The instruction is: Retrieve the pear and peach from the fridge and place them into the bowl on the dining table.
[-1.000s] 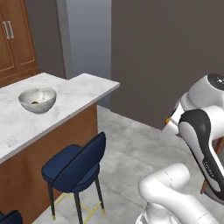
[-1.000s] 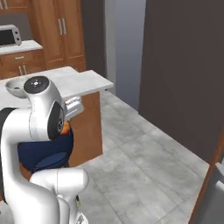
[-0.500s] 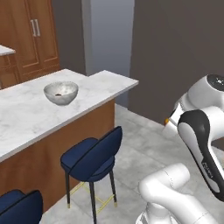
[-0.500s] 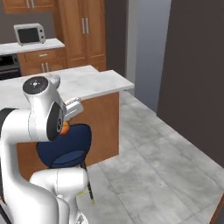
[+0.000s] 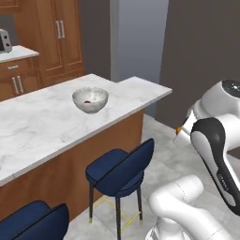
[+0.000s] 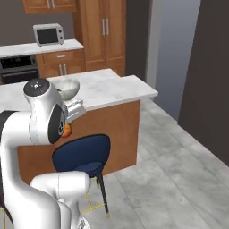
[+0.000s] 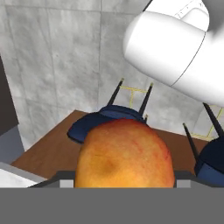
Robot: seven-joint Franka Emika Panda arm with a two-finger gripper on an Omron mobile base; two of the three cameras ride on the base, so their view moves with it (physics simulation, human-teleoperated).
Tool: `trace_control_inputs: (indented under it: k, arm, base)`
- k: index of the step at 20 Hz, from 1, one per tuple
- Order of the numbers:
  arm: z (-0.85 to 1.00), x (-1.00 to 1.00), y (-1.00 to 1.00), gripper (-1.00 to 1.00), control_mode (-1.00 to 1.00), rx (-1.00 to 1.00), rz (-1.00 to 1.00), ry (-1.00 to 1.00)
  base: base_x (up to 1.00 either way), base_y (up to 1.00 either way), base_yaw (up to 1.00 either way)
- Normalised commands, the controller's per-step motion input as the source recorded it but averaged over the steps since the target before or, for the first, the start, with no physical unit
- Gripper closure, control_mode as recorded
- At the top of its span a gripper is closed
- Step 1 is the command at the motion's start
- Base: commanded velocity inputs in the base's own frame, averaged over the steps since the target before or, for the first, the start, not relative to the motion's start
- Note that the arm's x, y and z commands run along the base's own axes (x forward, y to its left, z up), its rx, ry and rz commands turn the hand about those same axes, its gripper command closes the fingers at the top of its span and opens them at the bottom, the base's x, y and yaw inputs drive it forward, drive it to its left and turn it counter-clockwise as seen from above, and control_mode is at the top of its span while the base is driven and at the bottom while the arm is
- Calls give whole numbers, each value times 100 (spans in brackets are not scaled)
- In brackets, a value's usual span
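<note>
Tool (image 7: pixel 124 186) grips an orange-red peach (image 7: pixel 124 155), which sits between its tips at 6 o'clock in the hand view. Bowl (image 5: pixel 90 99) sits on the marble counter (image 5: pixel 42 124) near its far end, something small and dark inside. Blue stools (image 5: pixel 123 171) stand below the counter edge.

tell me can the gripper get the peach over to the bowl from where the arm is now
Probably not yet. The gripper is closed on the peach, tucked by the robot's body above a blue stool, while the bowl sits well in on the dining table. Nothing blocks it.
</note>
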Motion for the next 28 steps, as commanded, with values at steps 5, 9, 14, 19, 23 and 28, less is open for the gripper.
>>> trace_control_inputs:
  k: [5,9,14,19,23,28]
  arm:
    - [0,0,0,100,100,0,0,0]
    - [0,0,0,100,100,0,0,0]
    - [0,0,0,100,100,0,0,0]
    - [0,0,0,100,100,0,0,0]
    - [0,0,0,100,100,0,0,0]
    - [0,0,0,100,100,0,0,0]
  base:
    - [15,48,20]
    - [7,46,20]
    - [12,39,20]
    - [19,37,20]
    - [18,34,19]
    - [18,34,19]
